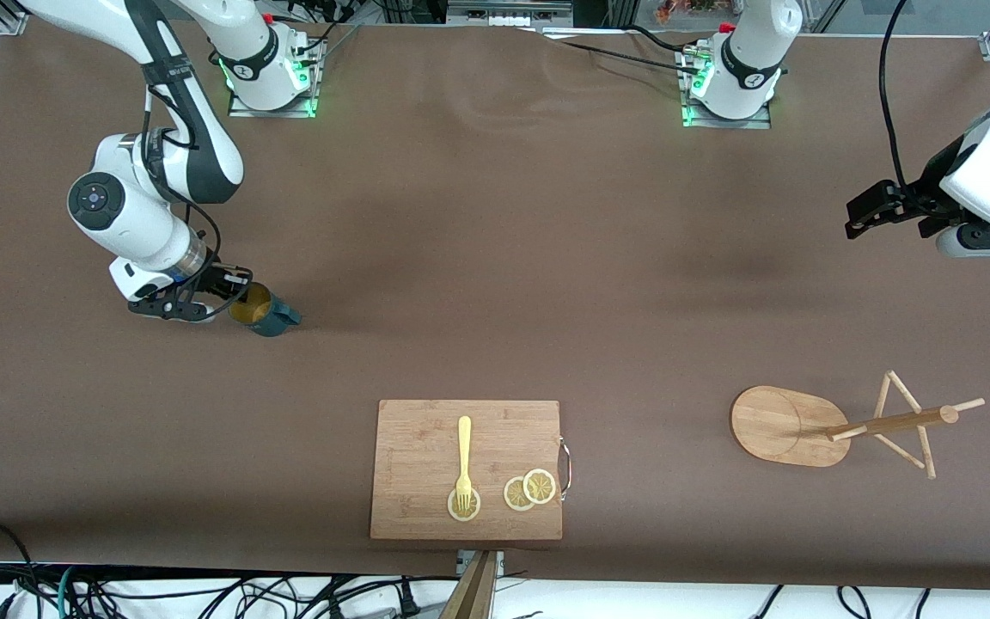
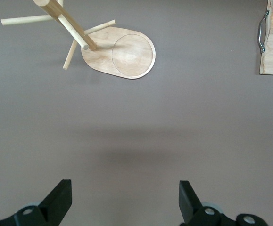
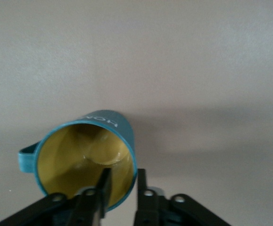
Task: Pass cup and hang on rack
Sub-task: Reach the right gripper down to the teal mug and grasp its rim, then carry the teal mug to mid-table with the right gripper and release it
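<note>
I can't see the bottom of the cup (image 3: 86, 157) in the right wrist view; the right gripper (image 3: 122, 188) fingers cover part of its rim. Beside the cup, the gripper's body is cut off by the edge. The white letters on the cup are only partly readable.

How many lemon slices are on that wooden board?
3, all on the cutting board: one slice under the fork's tines, and two overlapping slices near the board's metal handle.

Open left gripper (image 2: 122, 200) over table (image 2: 174, 132) near rack (image 2: 122, 54)
</note>
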